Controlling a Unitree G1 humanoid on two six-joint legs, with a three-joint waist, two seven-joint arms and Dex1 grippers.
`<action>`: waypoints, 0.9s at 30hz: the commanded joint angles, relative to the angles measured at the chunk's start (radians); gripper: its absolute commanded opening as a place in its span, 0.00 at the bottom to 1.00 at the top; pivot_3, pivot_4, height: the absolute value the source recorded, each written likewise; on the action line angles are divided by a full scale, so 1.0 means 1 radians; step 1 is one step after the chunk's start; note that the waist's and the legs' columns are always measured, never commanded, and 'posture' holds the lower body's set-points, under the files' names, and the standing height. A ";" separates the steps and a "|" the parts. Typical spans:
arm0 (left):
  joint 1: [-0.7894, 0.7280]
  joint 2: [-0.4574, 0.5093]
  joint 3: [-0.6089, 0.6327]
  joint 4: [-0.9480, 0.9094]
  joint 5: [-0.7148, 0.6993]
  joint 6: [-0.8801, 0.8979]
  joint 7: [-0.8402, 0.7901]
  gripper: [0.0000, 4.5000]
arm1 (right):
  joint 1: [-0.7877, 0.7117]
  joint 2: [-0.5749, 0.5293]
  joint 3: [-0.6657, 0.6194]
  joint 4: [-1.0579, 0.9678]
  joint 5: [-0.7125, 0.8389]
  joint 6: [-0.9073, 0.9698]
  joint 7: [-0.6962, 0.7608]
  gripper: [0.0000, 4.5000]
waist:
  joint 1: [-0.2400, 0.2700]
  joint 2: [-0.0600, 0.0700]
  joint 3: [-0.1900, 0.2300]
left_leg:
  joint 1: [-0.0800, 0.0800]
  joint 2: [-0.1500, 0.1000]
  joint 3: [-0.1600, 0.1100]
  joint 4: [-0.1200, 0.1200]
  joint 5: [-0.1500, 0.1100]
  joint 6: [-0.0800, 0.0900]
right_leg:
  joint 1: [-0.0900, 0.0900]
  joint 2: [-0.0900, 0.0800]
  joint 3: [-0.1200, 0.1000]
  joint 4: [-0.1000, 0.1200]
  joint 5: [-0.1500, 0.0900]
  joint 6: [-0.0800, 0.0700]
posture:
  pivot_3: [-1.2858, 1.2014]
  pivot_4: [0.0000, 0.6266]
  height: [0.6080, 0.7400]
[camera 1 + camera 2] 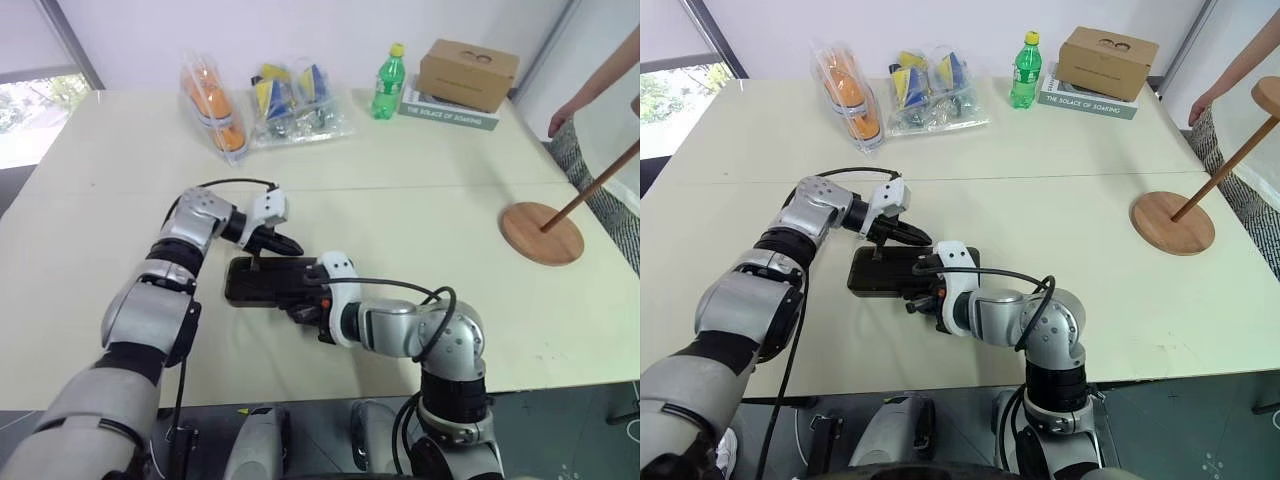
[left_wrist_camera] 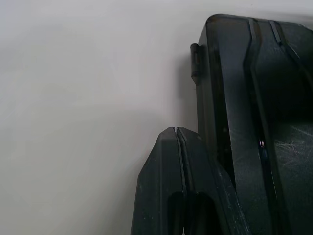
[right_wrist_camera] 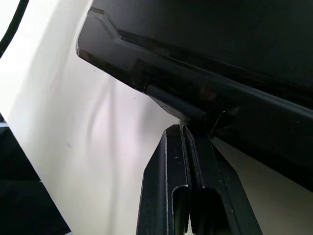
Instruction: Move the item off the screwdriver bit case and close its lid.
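Observation:
The screwdriver bit case point(image 1: 262, 280) lies flat in the middle of the table near its front edge, dark and rectangular. Its smoky lid point(image 2: 274, 98) is down over the tray; I cannot tell whether it is latched. My left gripper point(image 1: 290, 246) is shut, its tips at the case's far long edge. My right gripper point(image 1: 300, 308) is shut too, its tips point(image 3: 182, 128) touching the black clip on the near long edge. The item, a reddish-brown wooden stand point(image 1: 541, 233), rests on the table far to the right, its rod tilted up to the right.
At the back stand two clear bags of parts point(image 1: 212, 108) point(image 1: 295, 102), a green bottle point(image 1: 388, 82) and a cardboard box point(image 1: 467, 72) on a book. A person's arm point(image 1: 600, 85) reaches in at the far right, above the stand.

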 commanded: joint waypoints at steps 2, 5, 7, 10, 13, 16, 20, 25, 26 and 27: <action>0.012 0.001 -0.009 -0.040 0.014 -0.035 -0.021 0.00 | 0.002 0.014 0.012 -0.015 -0.018 0.007 -0.011 0.01 | 0.000 0.000 0.000 | 0.000 0.000 0.000 0.000 0.000 0.000 | 0.000 0.000 0.000 0.000 0.000 0.000 | 0.52 0.24 1.00; 0.027 0.000 -0.017 -0.051 0.023 -0.050 -0.033 0.00 | -0.001 0.016 0.019 -0.017 -0.038 0.007 -0.011 0.01 | 0.000 0.000 0.000 | 0.000 0.000 0.000 0.000 0.000 0.000 | 0.000 0.000 0.000 0.000 0.000 0.000 | 0.52 0.24 1.00; 0.043 -0.001 -0.026 -0.065 0.030 -0.066 -0.046 0.00 | -0.006 0.016 0.024 -0.021 -0.057 0.007 -0.009 0.01 | 0.000 0.000 0.000 | 0.000 0.000 0.000 0.000 0.000 0.000 | 0.000 0.000 0.000 0.000 0.000 0.000 | 0.52 0.24 1.00; 0.066 0.001 -0.040 -0.086 0.036 -0.083 -0.060 0.00 | -0.015 0.017 0.026 -0.030 -0.090 0.007 -0.002 0.01 | 0.000 0.000 -0.001 | 0.000 0.000 0.000 0.000 0.000 0.000 | 0.000 0.000 0.000 0.000 0.000 0.000 | 0.52 0.24 1.00; 0.081 0.001 -0.046 -0.099 0.040 -0.090 -0.065 0.00 | -0.029 0.016 0.028 -0.034 -0.122 0.007 0.010 0.01 | -0.001 0.000 -0.002 | 0.000 0.000 0.000 0.000 0.000 0.000 | 0.000 0.000 0.000 0.000 0.000 0.000 | 0.52 0.24 1.00; 0.092 0.000 -0.051 -0.110 0.043 -0.096 -0.066 0.00 | -0.041 0.012 0.038 -0.041 -0.153 0.002 0.025 0.01 | -0.002 0.000 -0.002 | 0.000 0.000 0.000 0.000 0.000 0.000 | 0.000 0.000 0.000 0.000 0.000 0.000 | 0.52 0.24 1.00; 0.103 -0.002 -0.056 -0.122 0.046 -0.099 -0.071 0.00 | -0.055 -0.005 0.066 -0.049 -0.192 -0.028 0.045 0.01 | -0.003 0.000 -0.002 | 0.001 0.000 0.000 0.000 0.000 0.000 | 0.000 0.000 0.000 0.000 0.000 0.000 | 0.52 0.24 1.00; 0.113 -0.006 -0.059 -0.134 0.045 -0.097 -0.074 0.00 | -0.068 -0.024 0.092 -0.058 -0.241 -0.071 0.067 0.01 | -0.002 0.000 -0.002 | 0.001 0.000 0.000 0.000 0.000 0.000 | 0.000 0.000 0.000 0.000 0.000 0.000 | 0.52 0.24 1.00; 0.114 -0.007 -0.059 -0.136 0.045 -0.097 -0.075 0.00 | -0.071 -0.029 0.098 -0.059 -0.249 -0.077 0.073 0.01 | -0.002 0.000 -0.002 | 0.001 0.000 0.000 0.000 0.000 0.000 | 0.000 0.000 0.000 0.001 0.000 0.000 | 0.52 0.24 1.00; 0.116 -0.007 -0.060 -0.138 0.046 -0.096 -0.075 0.00 | -0.072 -0.032 0.102 -0.060 -0.256 -0.082 0.078 0.01 | -0.002 0.000 -0.002 | 0.001 0.000 0.000 0.000 0.000 0.000 | 0.000 0.000 0.000 0.001 0.000 0.000 | 0.52 0.24 1.00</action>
